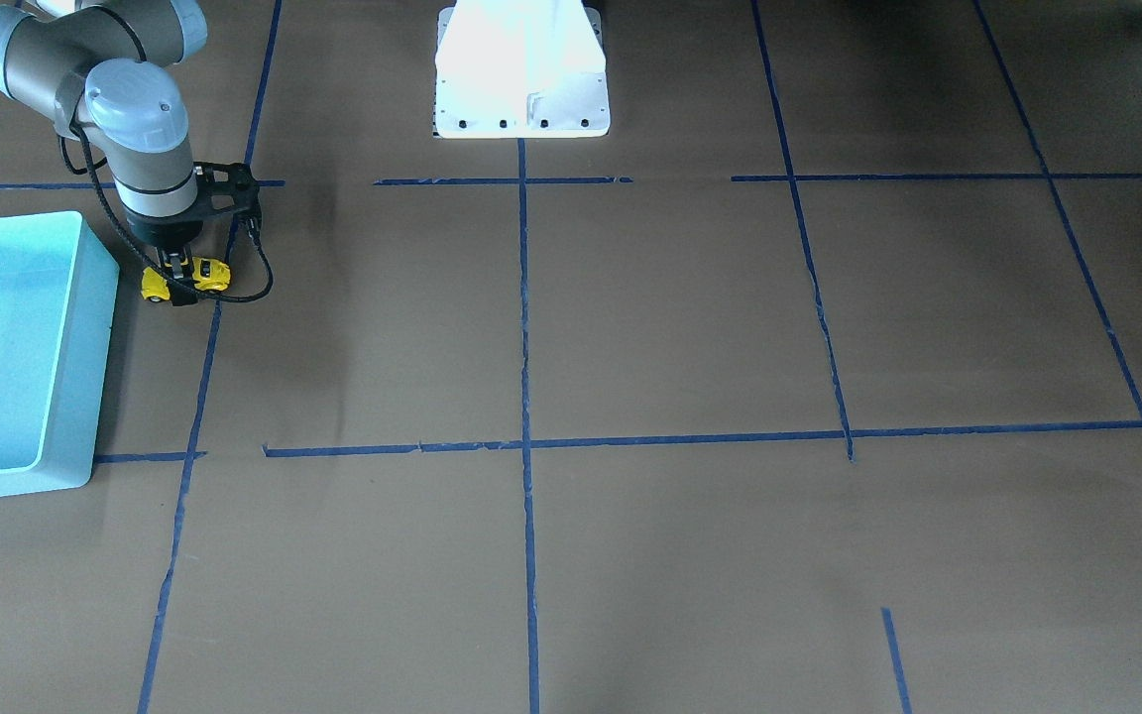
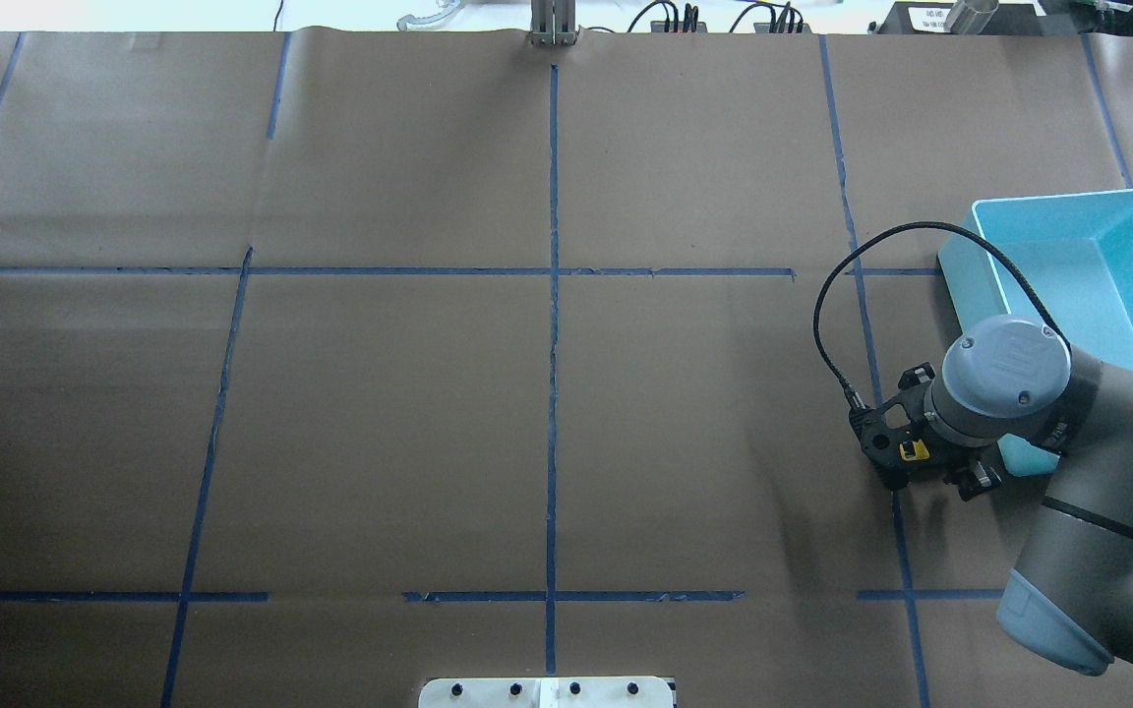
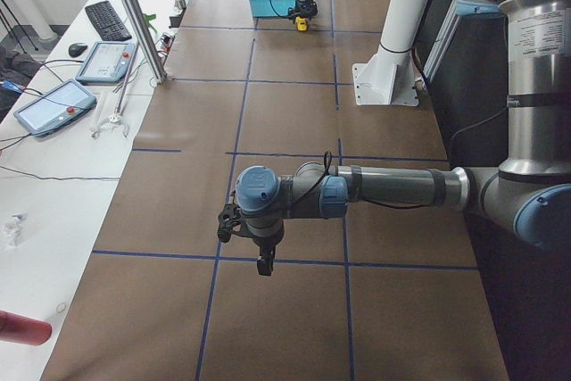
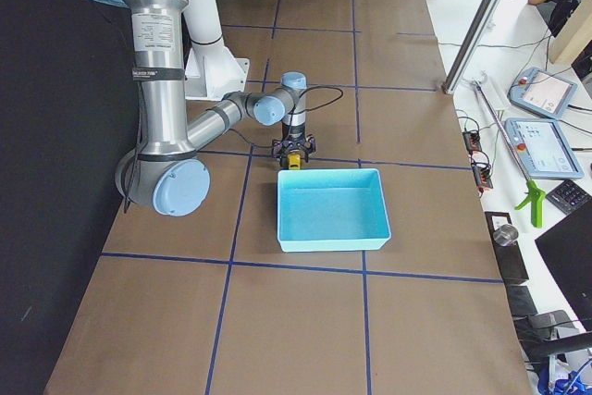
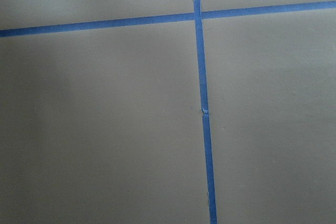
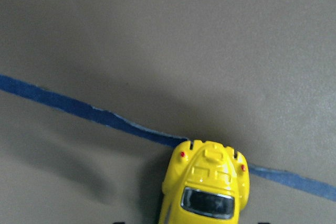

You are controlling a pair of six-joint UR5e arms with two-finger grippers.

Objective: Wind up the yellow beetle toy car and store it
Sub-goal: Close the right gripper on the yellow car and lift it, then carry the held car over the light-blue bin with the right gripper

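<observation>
The yellow beetle toy car stands on the brown paper just beside the turquoise bin, on a blue tape line. My right gripper points straight down and its jaws are still open around the car's sides. The right wrist view shows the car's roof and rear window at the bottom edge. From overhead only a bit of yellow shows under the wrist, left of the bin. My left gripper hangs over bare paper far from the car and shows only in the exterior left view, so I cannot tell its state.
The white robot base stands at the table's robot side. A black cable loops out from the right wrist. Blue tape lines cross the paper. Tablets and a metal post stand along the operators' side.
</observation>
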